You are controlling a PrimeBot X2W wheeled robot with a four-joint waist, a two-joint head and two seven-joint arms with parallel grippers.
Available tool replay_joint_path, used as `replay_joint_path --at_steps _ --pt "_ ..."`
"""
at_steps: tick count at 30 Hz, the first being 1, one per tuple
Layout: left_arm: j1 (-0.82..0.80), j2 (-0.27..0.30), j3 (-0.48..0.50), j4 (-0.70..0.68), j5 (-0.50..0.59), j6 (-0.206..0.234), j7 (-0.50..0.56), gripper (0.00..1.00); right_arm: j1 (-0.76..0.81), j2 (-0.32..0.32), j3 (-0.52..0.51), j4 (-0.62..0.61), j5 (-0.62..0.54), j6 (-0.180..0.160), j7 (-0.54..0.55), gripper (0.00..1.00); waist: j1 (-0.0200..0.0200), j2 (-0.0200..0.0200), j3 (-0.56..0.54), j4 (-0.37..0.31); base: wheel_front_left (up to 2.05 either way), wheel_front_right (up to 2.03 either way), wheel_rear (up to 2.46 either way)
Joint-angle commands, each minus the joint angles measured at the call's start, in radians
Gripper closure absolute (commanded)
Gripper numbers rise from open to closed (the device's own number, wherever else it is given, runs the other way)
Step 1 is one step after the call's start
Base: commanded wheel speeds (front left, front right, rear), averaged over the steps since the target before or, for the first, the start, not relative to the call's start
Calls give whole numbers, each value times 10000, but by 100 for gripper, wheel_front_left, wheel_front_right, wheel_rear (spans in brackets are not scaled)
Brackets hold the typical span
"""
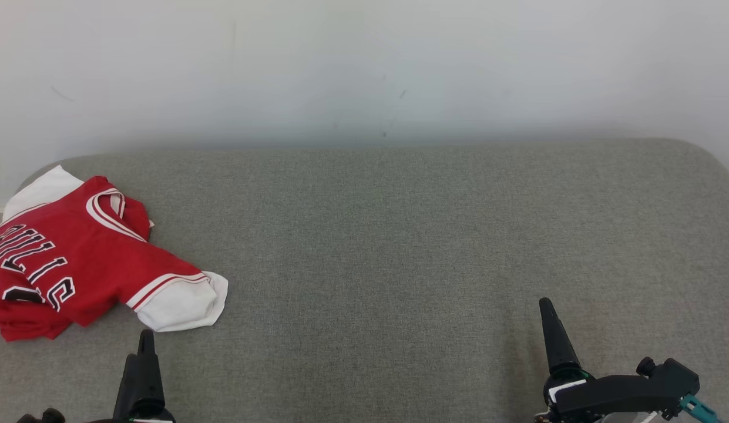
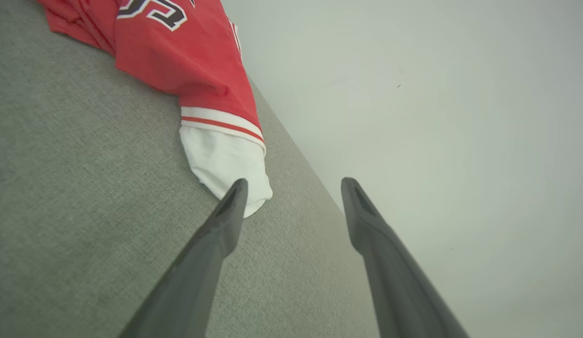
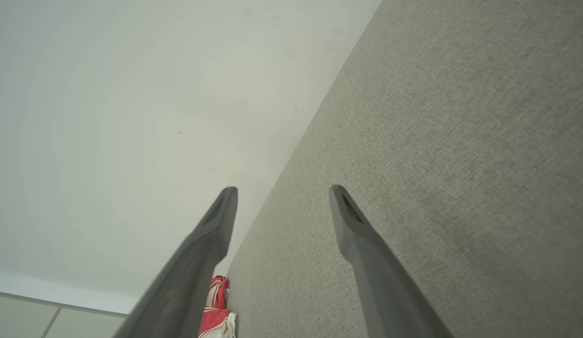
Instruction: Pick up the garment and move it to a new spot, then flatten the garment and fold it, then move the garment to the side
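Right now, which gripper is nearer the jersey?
The left gripper, just short of the white sleeve of the jersey; the right gripper sits far across the grey cushion.

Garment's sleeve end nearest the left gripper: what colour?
The sleeve end is white; left wrist view shows it best.

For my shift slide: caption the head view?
Red jersey crumpled at grey surface's left end; left hand and right hand open, empty.

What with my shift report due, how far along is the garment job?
Done: nothing visible; the red jersey lies crumpled at the left edge of the grey surface. In hand: nothing; the left end effector is open near its white sleeve, the right end effector open over bare fabric. Left: pick up, move, flatten, fold, set aside.
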Motion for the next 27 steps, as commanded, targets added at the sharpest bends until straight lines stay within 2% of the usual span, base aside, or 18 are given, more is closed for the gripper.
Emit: replay_joint_path --at_steps 1,27 --pt "-33 62 23 -183 431 -24 -82 0 -46 -7 81 -171 -350 -7 -95 0 0 -1 1 -1 0 0 0" --pt "242 81 -221 -467 5235 227 -902 0 72 -4 357 -373 -4994 -11 -904 0 0 -1 73 -5 0 0 0"
